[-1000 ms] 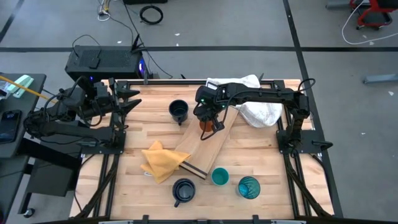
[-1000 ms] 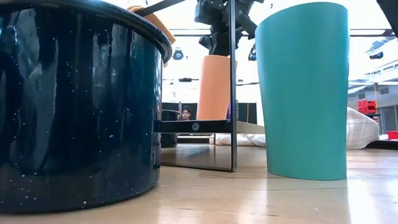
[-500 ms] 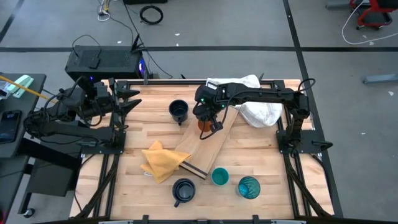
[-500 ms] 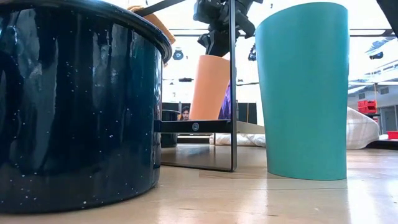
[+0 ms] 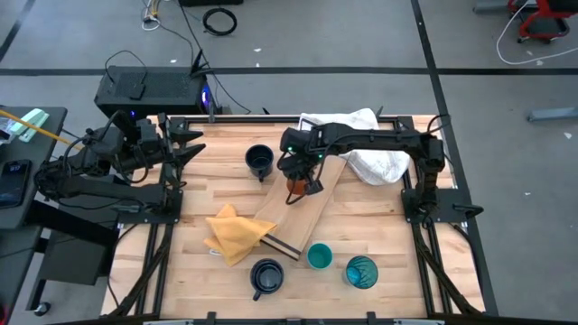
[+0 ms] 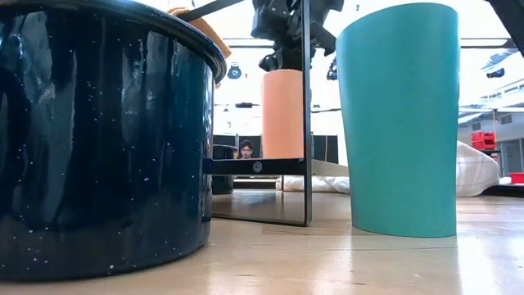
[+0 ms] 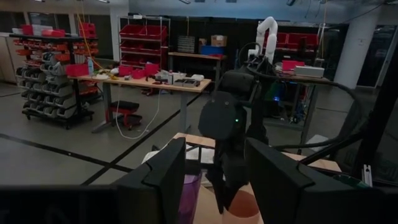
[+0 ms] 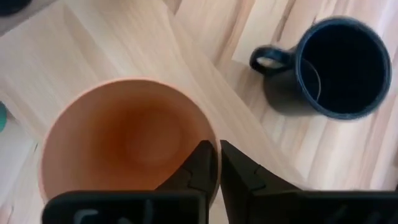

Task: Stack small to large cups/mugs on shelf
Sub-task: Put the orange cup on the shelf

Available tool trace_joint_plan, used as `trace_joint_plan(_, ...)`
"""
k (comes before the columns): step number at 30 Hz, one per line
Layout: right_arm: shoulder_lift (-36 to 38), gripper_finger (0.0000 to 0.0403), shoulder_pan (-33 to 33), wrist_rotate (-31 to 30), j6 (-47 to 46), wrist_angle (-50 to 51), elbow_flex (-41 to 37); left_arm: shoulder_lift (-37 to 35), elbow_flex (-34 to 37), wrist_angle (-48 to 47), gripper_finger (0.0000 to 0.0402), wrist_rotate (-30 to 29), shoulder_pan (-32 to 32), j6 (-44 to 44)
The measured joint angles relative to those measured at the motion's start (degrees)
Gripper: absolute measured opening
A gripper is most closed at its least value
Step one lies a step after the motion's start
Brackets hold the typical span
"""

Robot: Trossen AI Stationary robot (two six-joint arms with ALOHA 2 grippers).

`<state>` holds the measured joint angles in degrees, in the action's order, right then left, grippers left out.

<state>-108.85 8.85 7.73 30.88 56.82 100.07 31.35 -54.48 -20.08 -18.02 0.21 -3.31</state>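
- Shelf (image 5: 302, 203): a long light-wood plank lying diagonally across the middle of the table, with a dark strip at its near end. Judged rigid and the heaviest item; treat it as the fixed base, not as a thing to lift.
- Navy mugs: one (image 5: 259, 162) stands just left of the shelf's far end, the other (image 5: 266, 277) near the table's front edge. The speckled finish suggests enamelled metal, so judged stiff, smooth and fairly heavy. Take hold at the rim opposite the handle.
- Teal patterned tumbler (image 5: 361, 272): stands at front right. Tall, so likely to tip; grip it at the rim.
- Small teal cup (image 5: 319, 257): stands just left of that tumbler. Judged light, smooth plastic.
- Small orange cup (image 8: 127, 140): stands upright on the far half of the shelf. Judged light, thin-walled and slippery; pinch the rim wall.
- Right gripper (image 8: 217, 163): directly over the orange cup, its fingers nearly together at the rim. Whether they clamp the wall cannot be told.
- Left gripper (image 7: 214, 177): parked at the far left, fingers apart, holding nothing.
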Motion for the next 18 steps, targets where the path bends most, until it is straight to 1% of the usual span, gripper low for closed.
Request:
trace_joint_plan(8, 0.32, 0.0030, -0.37, -2.77, 0.16, -3.86, -0.03, 0.00, 0.02, -1.14, 0.0172, 0.00, -0.02, -0.59)
trace_joint_plan(13, 0.43, 0.0024, 0.18, -2.79, 0.04, -3.23, 0.20, 0.02, 0.01, -1.27, 0.0172, 0.02, -0.02, -0.55)
trace_joint_plan(18, 0.47, 0.0026, 0.12, -2.78, -0.18, -3.15, 0.22, 0.00, 0.02, -1.27, 0.0172, 0.00, -0.02, -0.55)
